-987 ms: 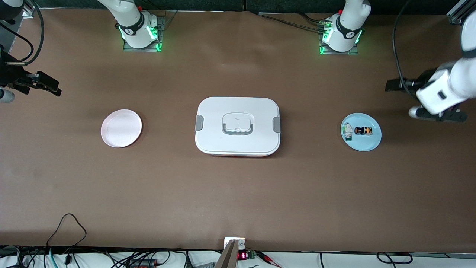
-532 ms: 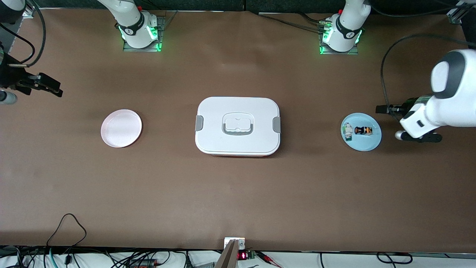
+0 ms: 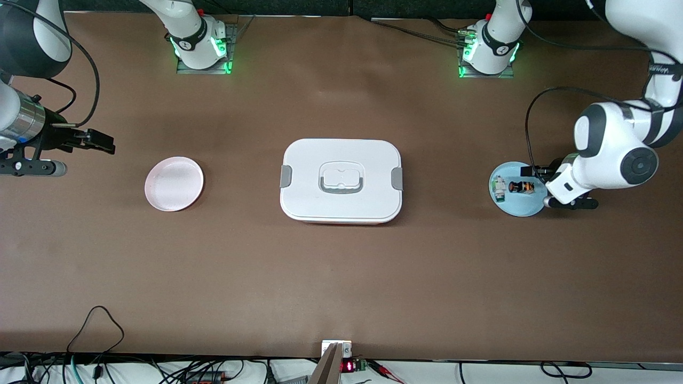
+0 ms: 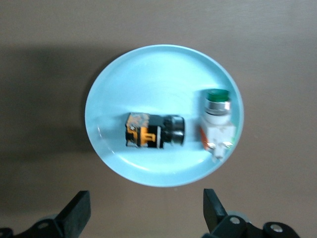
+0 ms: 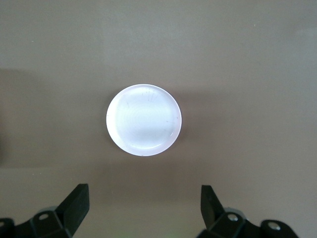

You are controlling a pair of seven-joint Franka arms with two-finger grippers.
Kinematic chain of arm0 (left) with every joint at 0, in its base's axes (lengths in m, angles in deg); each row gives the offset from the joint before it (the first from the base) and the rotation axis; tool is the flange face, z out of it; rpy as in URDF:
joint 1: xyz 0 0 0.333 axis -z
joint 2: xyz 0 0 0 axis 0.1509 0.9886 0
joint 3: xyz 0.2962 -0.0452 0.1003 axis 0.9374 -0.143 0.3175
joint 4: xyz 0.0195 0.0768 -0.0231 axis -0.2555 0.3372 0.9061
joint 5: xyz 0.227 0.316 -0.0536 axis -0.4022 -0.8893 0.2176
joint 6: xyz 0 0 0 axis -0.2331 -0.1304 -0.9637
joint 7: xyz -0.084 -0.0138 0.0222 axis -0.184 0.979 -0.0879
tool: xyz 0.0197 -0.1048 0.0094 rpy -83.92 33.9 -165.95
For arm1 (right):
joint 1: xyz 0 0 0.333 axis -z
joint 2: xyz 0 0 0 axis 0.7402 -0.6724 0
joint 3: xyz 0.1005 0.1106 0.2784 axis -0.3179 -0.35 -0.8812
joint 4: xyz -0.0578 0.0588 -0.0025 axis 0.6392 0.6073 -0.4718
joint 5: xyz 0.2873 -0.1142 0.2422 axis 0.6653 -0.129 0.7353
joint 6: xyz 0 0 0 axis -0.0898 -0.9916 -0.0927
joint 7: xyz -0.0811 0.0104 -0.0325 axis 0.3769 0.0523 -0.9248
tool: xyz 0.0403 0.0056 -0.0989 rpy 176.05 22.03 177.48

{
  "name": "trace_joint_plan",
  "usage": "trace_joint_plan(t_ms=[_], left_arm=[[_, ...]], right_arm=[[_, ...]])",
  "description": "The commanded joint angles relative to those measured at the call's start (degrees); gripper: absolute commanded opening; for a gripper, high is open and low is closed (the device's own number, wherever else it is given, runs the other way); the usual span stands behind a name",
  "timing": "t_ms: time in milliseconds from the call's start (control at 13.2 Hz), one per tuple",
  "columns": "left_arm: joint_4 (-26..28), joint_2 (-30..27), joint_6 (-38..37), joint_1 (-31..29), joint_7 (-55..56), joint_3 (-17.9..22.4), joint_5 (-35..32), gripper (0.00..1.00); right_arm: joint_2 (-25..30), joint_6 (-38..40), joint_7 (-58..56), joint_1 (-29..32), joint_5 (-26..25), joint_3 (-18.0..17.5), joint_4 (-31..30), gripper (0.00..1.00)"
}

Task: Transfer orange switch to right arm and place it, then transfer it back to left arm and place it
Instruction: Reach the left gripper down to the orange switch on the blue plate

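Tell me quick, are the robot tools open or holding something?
Left tool: open, empty, above the blue plate.
Right tool: open, empty, near the pink plate.

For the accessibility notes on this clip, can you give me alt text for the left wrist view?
A light blue plate on a brown table holds the orange switch lying on its side, with a white-and-green switch beside it. The left end effector hovers above the plate's edge, its two black fingers spread wide and holding nothing.
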Motion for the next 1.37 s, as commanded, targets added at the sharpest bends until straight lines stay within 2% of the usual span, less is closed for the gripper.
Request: trace_joint_plan(t_ms=[0, 456, 759, 911, 1291], left_arm=[[-0.4, 2.4, 1.8, -1.3, -1.1, -0.4, -1.2, 1.00], [-0.2, 5.8, 4.9, -1.8, -1.0, -0.9, 1.8, 1.00], [-0.3, 7.3, 6.7, -1.7, -1.0, -2.7, 2.0, 1.00], [-0.3, 7.9, 7.1, -1.5, -1.0, -3.0, 2.0, 1.00], [-0.2, 9.3, 9.8, -1.6, -1.3, -3.0, 1.9, 1.00]], right_arm=[[-0.2, 0.3, -0.2, -0.3, 0.8, 0.2, 1.1, 1.00], [-0.6, 1.0, 0.2, -0.9, 1.2, 0.1, 1.0, 1.00], [0.2, 2.4, 0.8, -5.2, 1.9, 0.1, 1.1, 1.00], [0.2, 2.7, 0.2, -5.3, 5.7, 0.2, 1.1, 1.00], [0.2, 4.9, 0.6, -5.0, 6.1, 0.4, 1.4, 1.00]])
